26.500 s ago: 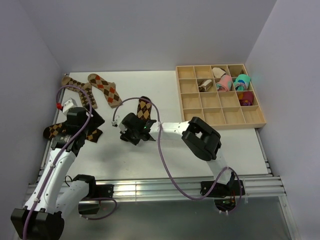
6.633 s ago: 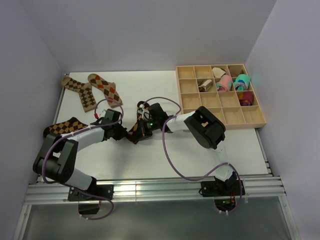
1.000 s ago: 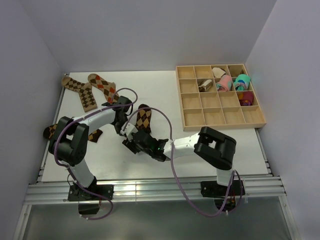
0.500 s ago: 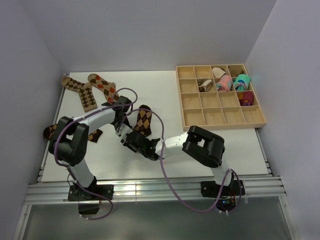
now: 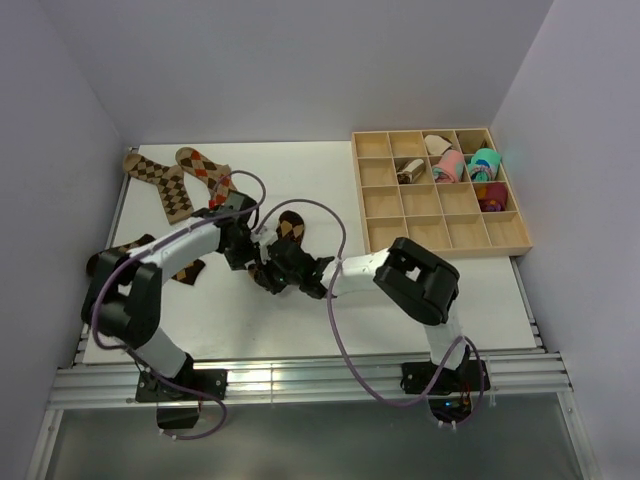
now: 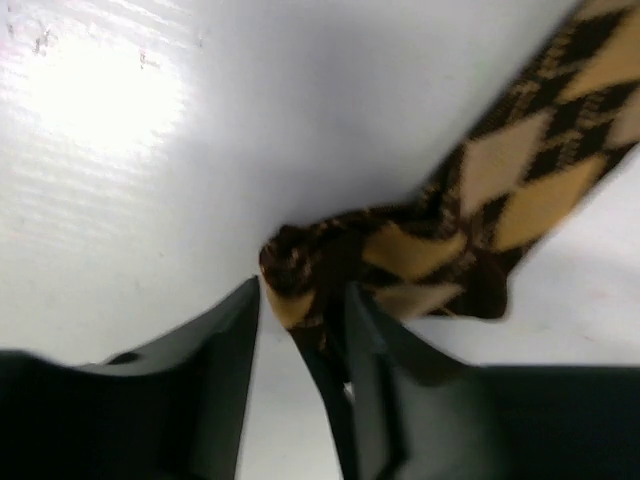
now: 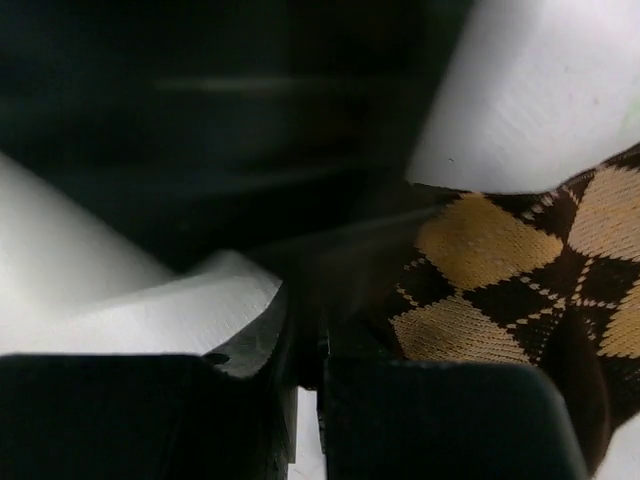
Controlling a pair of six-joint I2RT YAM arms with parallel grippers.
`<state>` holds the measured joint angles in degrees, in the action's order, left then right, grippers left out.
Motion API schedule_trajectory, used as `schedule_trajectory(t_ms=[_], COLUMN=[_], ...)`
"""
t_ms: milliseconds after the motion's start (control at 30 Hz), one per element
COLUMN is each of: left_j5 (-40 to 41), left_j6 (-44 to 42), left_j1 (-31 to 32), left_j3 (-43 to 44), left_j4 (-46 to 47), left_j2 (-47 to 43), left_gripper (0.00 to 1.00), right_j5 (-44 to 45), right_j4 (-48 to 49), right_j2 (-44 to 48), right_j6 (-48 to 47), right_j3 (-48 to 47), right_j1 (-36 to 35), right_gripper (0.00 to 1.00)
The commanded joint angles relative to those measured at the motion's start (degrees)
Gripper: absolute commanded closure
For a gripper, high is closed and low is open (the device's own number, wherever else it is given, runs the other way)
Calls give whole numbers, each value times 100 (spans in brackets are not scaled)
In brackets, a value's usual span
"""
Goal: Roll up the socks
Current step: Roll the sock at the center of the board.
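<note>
- jaws of the left gripper (image 6: 297, 305) stand spread, straddling the bunched end of an argyle sock (image 6: 520, 170). the wad touches the inner face of one side but does not look squeezed.
- jaws of the right gripper (image 7: 305, 375) are pressed almost together, right at the sock's dark edge. the view is too blurred to tell whether a fold is caught between them.
- that sock lies near the middle of the surface (image 5: 400, 300). its flat length runs off toward 1 o'clock from the bunched end, and both arms meet over the 7 o'clock end.
- the step in hand looks like starting the roll. the wad is loose and lumpy, so the first turn seems the weak part.
- to do it well, one side should pin the wad before the other lets go.
- the wad should then turn toward 1 o'clock along the sock's own line, low against the surface, so the diamonds wind square and not into a cone.
- the risk is that, with one side spread, the wad springs flat.
- other argyle socks (image 5: 165, 180) lie flat at 10 o'clock. the wooden tray (image 5: 450, 249) sits at 2 o'clock, well apart.
</note>
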<state>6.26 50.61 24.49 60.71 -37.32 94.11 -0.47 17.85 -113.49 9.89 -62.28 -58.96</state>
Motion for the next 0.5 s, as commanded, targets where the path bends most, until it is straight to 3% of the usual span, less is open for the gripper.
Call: schedule_trajectory(t_ms=[0,67,133,267,467], left_j5=[252,340,358,192,-55], left_j6=[580,861,1073,1486,1890], left_j1=[100,82,82,82,170], left_j3=[-286,-619,-893,-1814,-2747], left_j4=[434,620,962,1753,2562], left_j2=[-919,-1358,-1805,-2457,-3073], left_gripper=[52,48,34,30,31], right_j5=[-1419,-1988,-2289,-3360,-3960], right_j4=[-300,-220,-28,491,1256], right_j2=[38,-6,-32,-278,-437], right_j6=[961,1294,1558,2418,3229], right_j3=[181,164,216,313,602], right_j1=[490,709,833,1149,1484], right_gripper=[100,100,100,100,100])
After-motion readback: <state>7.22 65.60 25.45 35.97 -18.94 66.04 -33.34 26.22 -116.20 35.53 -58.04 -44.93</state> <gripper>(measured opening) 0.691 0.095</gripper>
